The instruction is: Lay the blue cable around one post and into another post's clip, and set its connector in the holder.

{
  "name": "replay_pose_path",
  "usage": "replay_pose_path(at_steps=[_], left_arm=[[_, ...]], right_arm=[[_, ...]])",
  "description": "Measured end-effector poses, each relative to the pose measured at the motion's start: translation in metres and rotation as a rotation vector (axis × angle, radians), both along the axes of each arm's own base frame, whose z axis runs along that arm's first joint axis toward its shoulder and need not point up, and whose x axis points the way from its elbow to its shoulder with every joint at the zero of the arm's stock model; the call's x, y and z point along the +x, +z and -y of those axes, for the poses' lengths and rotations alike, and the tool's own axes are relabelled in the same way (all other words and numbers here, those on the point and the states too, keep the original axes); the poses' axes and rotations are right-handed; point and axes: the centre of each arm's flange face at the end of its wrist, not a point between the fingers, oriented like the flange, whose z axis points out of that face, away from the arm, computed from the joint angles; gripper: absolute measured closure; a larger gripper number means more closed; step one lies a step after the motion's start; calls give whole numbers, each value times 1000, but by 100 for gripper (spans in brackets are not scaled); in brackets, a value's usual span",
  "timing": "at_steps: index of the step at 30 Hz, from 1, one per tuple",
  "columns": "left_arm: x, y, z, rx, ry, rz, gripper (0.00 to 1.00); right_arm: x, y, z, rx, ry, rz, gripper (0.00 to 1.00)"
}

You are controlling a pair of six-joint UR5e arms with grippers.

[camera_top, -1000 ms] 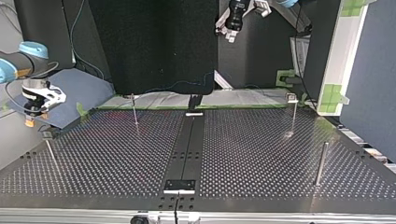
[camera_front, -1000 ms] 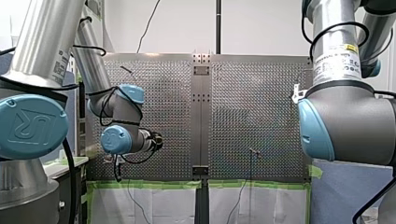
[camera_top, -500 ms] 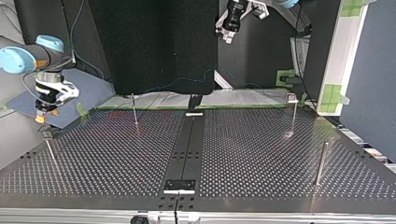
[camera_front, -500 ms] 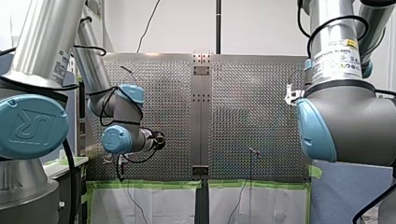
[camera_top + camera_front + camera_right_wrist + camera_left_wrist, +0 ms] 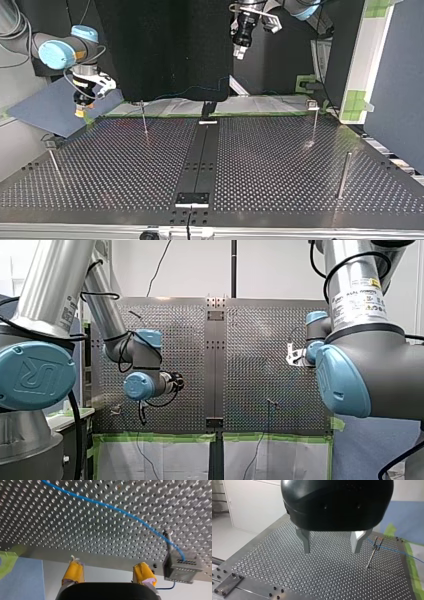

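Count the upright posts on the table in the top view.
4. The left-edge post; the thin post at the far side, left of the centre strip; the clipped post at the far right; the thick post at the near right. Others may be hidden.

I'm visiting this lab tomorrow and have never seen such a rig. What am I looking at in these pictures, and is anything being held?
Two robot arms work over a perforated metal table. One picture looks from behind the arms, and one faces them from across the table. The other two come from cameras on the wrists. Each arm ends in a two-fingered pincer: my left pincer has metal fingers and my right pincer has yellow pads. Both are open and hold nothing. Thin posts stand on the table. A thin blue cable runs over it to a small dark block near the edge.
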Motion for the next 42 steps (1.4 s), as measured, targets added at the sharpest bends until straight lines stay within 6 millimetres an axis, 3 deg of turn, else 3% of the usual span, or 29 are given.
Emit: replay_pose_path(at_steps=[15,23,26,32,42], left_arm=[[44,-8,37,-49,-12,74,21],[49,-31,41,-25,-11,45,21],[49,-41,40,-12,0,32,21],[57,-58,41,8,46,22,21],[68,-77,34,-11,104,-10,21]], right_arm=[[54,23,-66,-76,115,21,2],[80,-19,-110,12,202,-61,2],[89,-21,-123,21,225,-64,2],[103,-21,-138,32,257,-54,2],[94,-21,-142,46,231,-33,2]])
